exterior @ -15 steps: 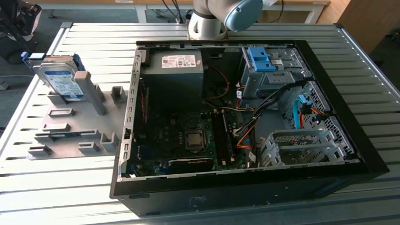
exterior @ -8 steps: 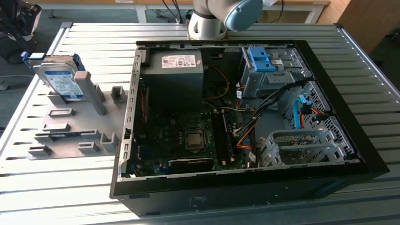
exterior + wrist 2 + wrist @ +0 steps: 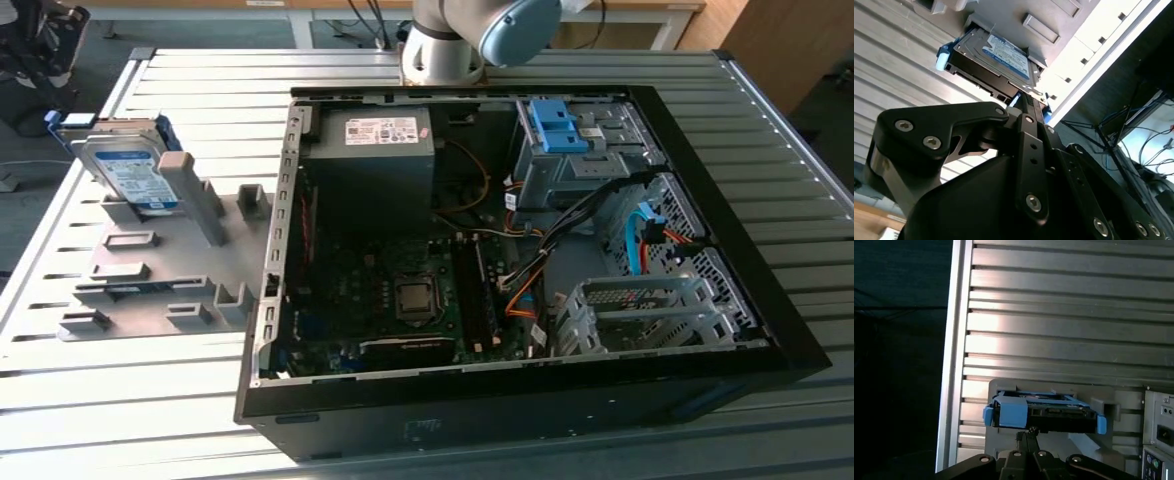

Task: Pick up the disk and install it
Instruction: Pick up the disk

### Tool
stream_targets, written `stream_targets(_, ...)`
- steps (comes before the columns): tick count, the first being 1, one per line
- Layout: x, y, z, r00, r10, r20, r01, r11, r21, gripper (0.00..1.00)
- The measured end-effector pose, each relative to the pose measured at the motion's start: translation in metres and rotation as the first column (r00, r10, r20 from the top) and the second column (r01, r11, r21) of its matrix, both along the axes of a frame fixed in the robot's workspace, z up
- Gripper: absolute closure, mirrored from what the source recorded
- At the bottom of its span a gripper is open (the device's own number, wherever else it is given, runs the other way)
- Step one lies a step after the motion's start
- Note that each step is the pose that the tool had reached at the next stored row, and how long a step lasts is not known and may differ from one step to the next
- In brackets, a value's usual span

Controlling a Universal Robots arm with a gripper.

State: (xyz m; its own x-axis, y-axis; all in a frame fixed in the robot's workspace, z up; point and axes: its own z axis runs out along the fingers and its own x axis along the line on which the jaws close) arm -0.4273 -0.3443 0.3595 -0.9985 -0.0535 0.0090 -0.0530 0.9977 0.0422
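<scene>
The disk [image 3: 130, 172] stands on edge in a grey holder [image 3: 140, 292] on the desk [image 3: 200, 70], at the exterior view's left. The hand [image 3: 1029, 431] points toward it; it is shut, with nothing in it. The disk is probably stiff, rather heavy and sensitive to shocks, so its blue frame sides look safest to grip.

No print readable anywhere. White-and-blue label [image 3: 1006, 52] on flat face of disk [image 3: 976, 62], just ahead of gripper [image 3: 1025, 102]: rows of print and blue band, characters not legible in second wrist view. White sticker [image 3: 383, 131] on top of dark grey box [image 3: 374, 170] inside computer case [image 3: 747, 300], farther from gripper than disk: fine print and code-like block, too small to read.
</scene>
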Motion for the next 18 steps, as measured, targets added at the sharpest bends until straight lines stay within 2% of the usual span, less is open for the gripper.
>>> stream_targets(3, 0.0, 0.0, -0.0002, 0.9985, 0.055, -0.0001, -0.055, 0.9985, -0.0001, 0.89)
stream_targets(7, 0.0, 0.0, -0.0003, 0.9919, 0.127, 0.0, -0.127, 0.9919, -0.0001, 0.89)
stream_targets(13, 0.0, 0.0, -0.0004, 0.9746, 0.224, -0.0001, -0.224, 0.9746, 0.0, 0.89)
stream_targets(18, 0.0, 0.0, -0.0004, 0.9598, 0.281, 0.0, -0.281, 0.9598, 0.0, 0.89)
